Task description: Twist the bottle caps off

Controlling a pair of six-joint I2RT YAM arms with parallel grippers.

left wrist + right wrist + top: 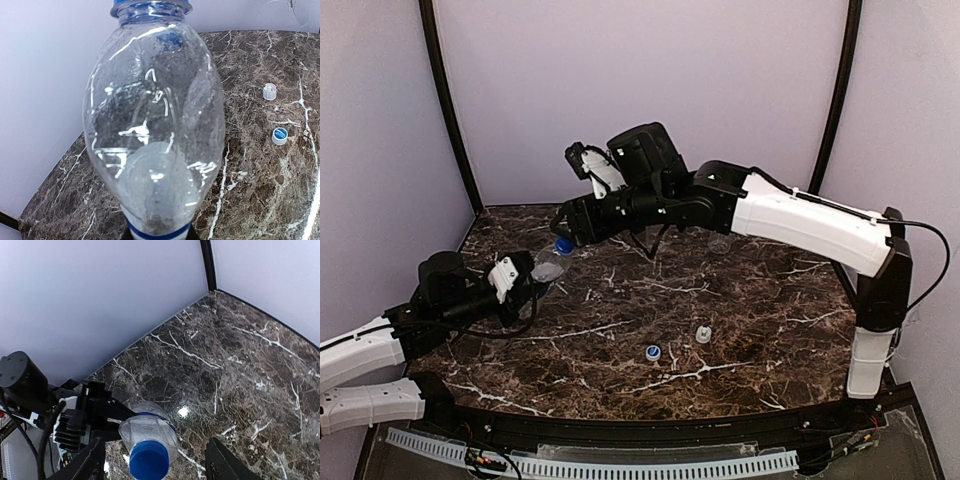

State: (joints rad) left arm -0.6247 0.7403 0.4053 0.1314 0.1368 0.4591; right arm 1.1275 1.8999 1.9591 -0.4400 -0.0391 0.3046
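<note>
My left gripper (523, 287) is shut on a clear bottle (548, 268) with a blue label band. It holds the bottle tilted, neck toward the back right. The bottle fills the left wrist view (155, 135), where my fingers are hidden behind its base. Its dark blue cap (148, 460) is on the neck. My right gripper (155, 467) is open, one finger on each side of that cap, neither touching it. In the top view the right gripper (565, 228) sits just over the cap (563, 246).
Two loose caps lie on the marble table: a white one (703, 334) (269, 91) and a blue-and-white one (652, 352) (279, 135). A faint clear object (720, 243) lies under the right arm. Walls close in at the back and sides.
</note>
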